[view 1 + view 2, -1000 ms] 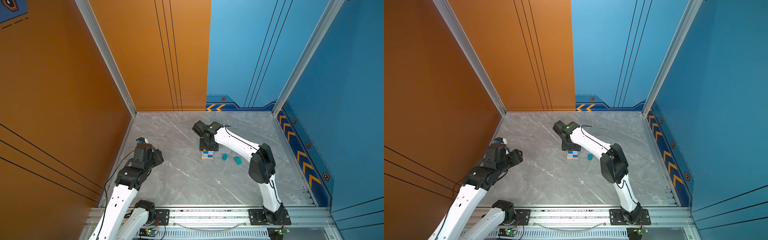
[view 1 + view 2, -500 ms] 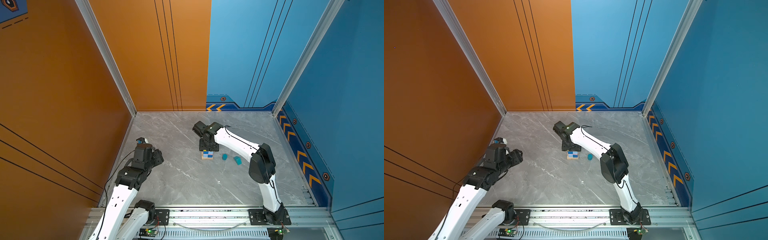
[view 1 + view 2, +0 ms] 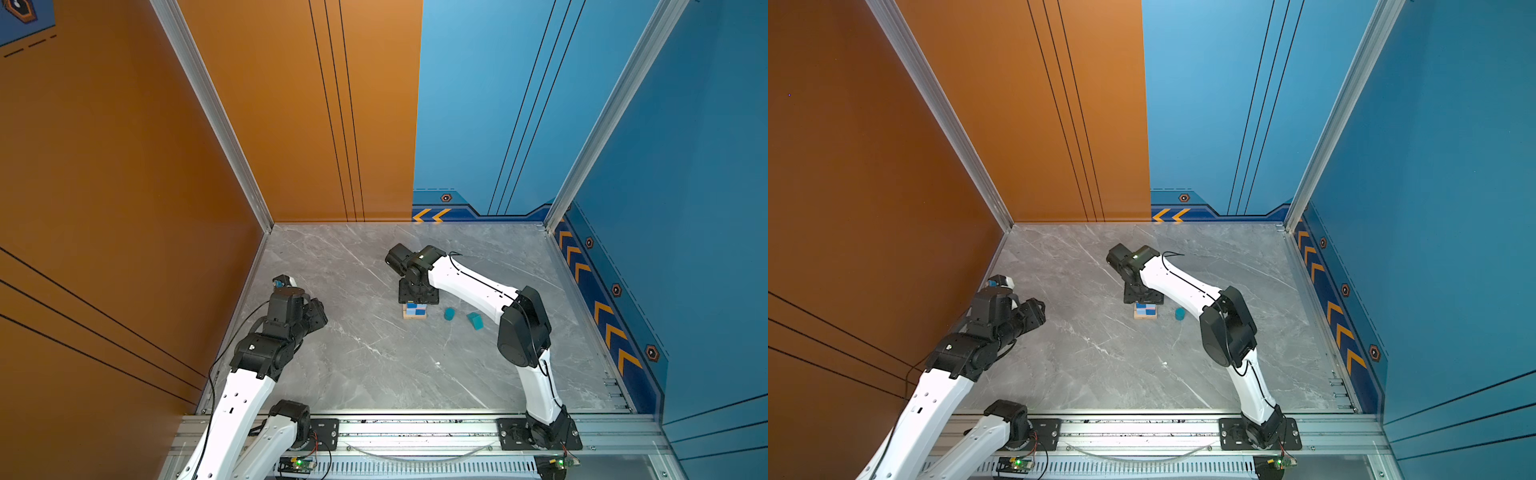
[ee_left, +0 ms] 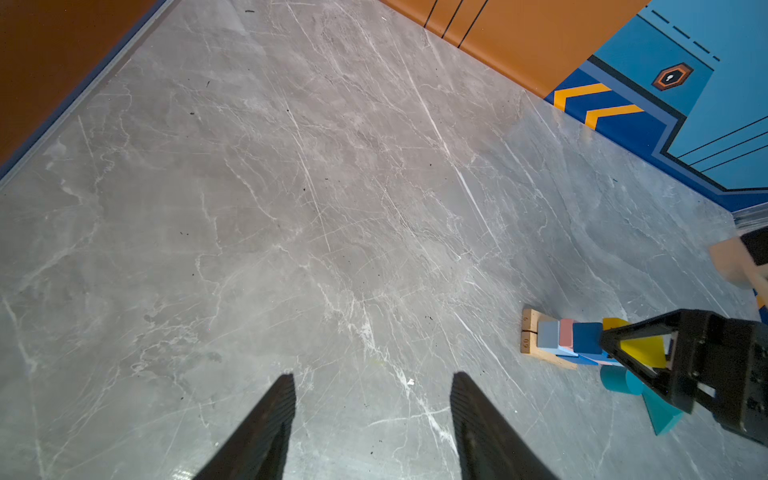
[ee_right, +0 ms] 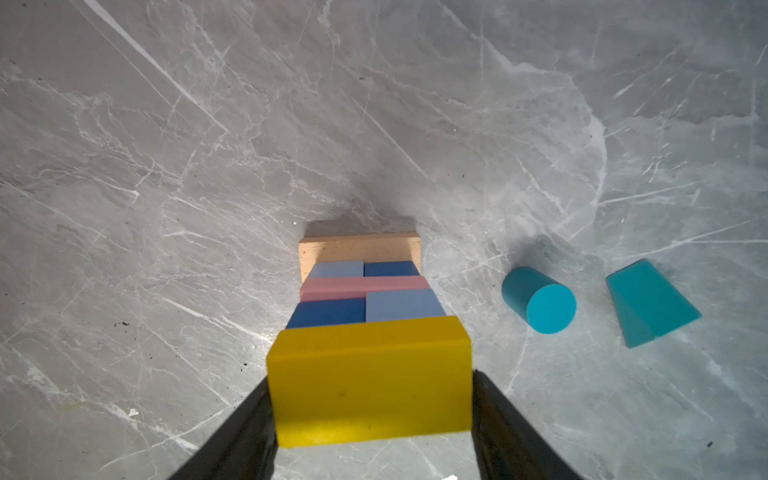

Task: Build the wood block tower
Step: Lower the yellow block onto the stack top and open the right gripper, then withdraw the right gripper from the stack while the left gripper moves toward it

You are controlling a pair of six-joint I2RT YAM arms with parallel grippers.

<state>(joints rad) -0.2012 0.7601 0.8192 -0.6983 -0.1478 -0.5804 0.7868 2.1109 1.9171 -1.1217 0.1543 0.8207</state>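
Tower building looks well past halfway, judged from the biggest thing down. The grey table [image 3: 374,365] carries the tower [image 3: 414,311] near its middle, directly under the right gripper [image 3: 417,296]. The left gripper [image 4: 372,375] hangs off near the orange side wall, jaws apart with nothing between them.

In the right wrist view the stack reads from the bottom up as a tan plank base [image 5: 359,249], a light and a dark blue cube [image 5: 336,269] side by side, and a pink slab [image 5: 361,286]. Above those come a second pair of blue cubes [image 5: 328,311] with the colours swapped, then the yellow bar [image 5: 365,353] on top. The right jaws stand at the two ends of that bar, hard against it. Whether they press it or have let go I cannot tell, so this layer counts as placed but not clearly released.

Two pieces are left, both lying on the table beside the tower and apart from it: the teal cylinder [image 5: 540,301] nearer, and the teal prism [image 5: 650,301] just beyond (in a top view the right arm hides the prism). By my reading the prism is the roof.
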